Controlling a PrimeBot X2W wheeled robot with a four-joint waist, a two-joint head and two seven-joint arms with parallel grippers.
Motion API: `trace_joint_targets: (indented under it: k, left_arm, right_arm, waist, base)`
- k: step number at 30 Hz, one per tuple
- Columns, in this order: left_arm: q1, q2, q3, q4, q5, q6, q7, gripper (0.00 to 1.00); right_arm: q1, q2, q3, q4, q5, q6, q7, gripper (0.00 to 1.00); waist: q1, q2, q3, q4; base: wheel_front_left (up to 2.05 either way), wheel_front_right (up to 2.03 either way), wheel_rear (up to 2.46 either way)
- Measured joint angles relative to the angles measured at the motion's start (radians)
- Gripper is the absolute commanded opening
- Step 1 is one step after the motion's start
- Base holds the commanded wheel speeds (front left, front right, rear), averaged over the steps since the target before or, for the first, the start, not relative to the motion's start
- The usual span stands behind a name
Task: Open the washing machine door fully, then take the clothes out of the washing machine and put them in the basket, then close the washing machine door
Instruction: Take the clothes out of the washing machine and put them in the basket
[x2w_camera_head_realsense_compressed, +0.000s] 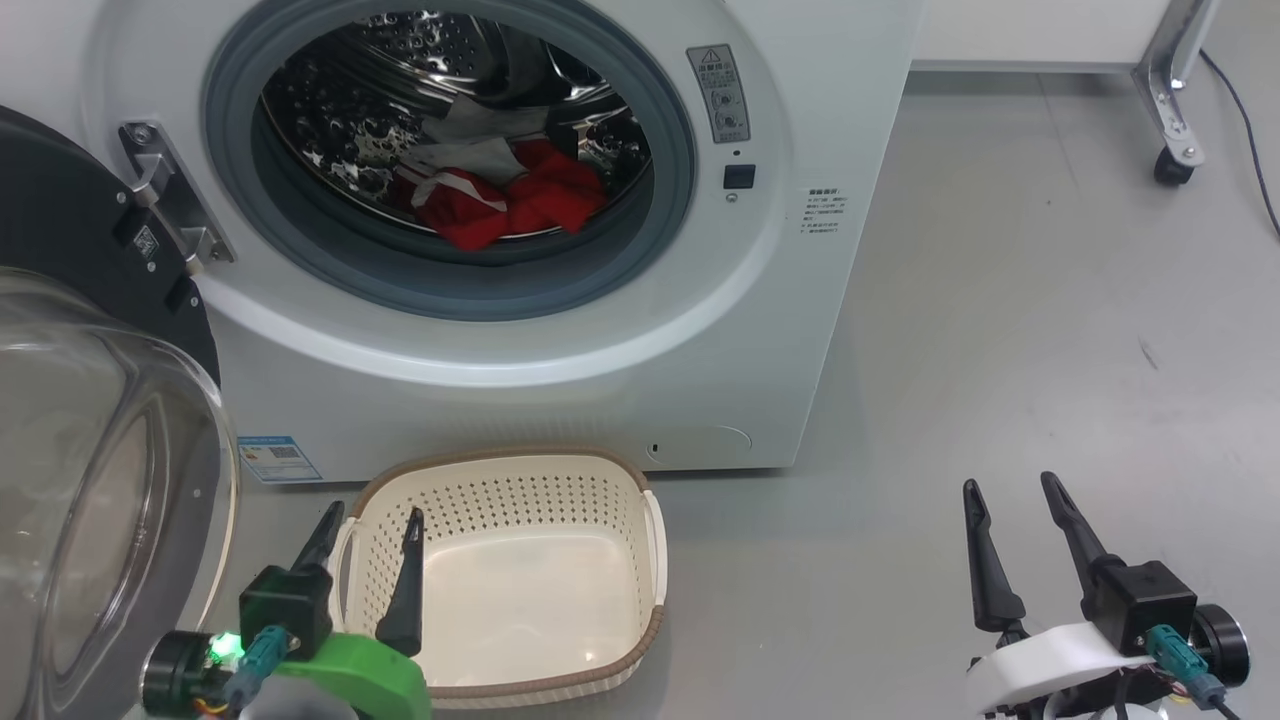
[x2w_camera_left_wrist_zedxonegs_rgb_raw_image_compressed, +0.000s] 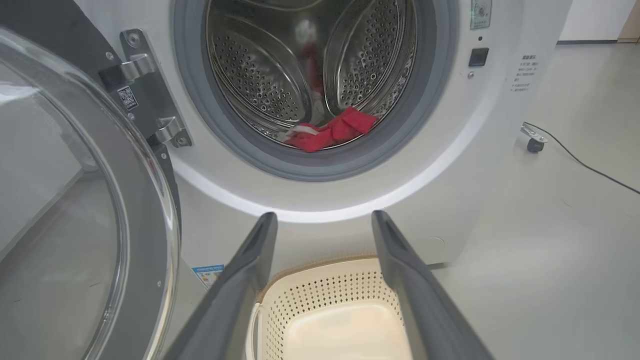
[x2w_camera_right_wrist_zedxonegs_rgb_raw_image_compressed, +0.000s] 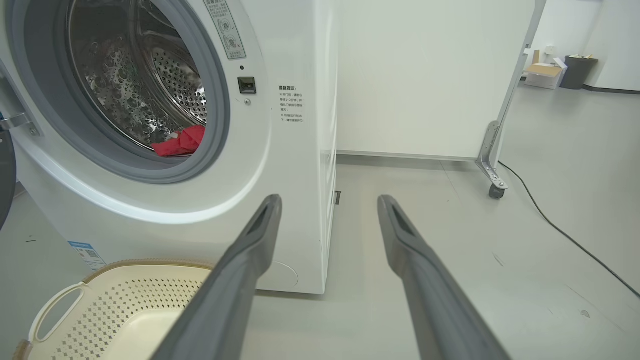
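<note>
The washing machine door (x2w_camera_head_realsense_compressed: 100, 500) stands open at lower left. The clothes (x2w_camera_head_realsense_compressed: 500, 205) lie inside the washing machine (x2w_camera_head_realsense_compressed: 600, 380), upper centre. The basket (x2w_camera_head_realsense_compressed: 520, 490), bottom centre, is empty. The left gripper (x2w_camera_head_realsense_compressed: 374, 510) and right gripper (x2w_camera_head_realsense_compressed: 1008, 482) gape, holding nothing, so unloading and closing remain.

White washing machine (x2w_camera_head_realsense_compressed: 560, 400), grey ring (x2w_camera_head_realsense_compressed: 640, 250), hole-dotted steel drum (x2w_camera_head_realsense_compressed: 330, 120); red clothes (x2w_camera_head_realsense_compressed: 500, 205) trimmed white, upper centre; cream basket (x2w_camera_head_realsense_compressed: 520, 490), perforated walls, brown rim; black-rimmed door (x2w_camera_head_realsense_compressed: 60, 200), left.

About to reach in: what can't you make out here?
- Clothes: head view, bunched in one heap, count unclear.
- Washing machine door: head view, cut off by left edge.
- Warning label: head view, print too small.
- Basket: left wrist view, near side cut by bottom edge.
</note>
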Motion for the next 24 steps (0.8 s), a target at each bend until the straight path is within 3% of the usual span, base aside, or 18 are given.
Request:
trace_joint_targets:
  k: [10,24]
  left_arm:
    - [-0.153,-0.01,-0.058,0.07,0.0,-0.041,0.076,1.0]
    - [-0.465,-0.005,-0.04,0.176,-0.05,-0.114,0.236,1.0]
  right_arm:
    - [-0.052,0.0,0.009,-0.027,-0.01,0.01,0.0,1.0]
    - [-0.163,-0.001,0.051,-0.052,-0.007,0.024,0.0,1.0]
  waist:
    - [0.0,0.0,0.099,-0.018]
    - [0.0,0.0,0.28,-0.08]
  base:
    - [0.0,0.0,0.0]
    - [0.0,0.0,0.0]
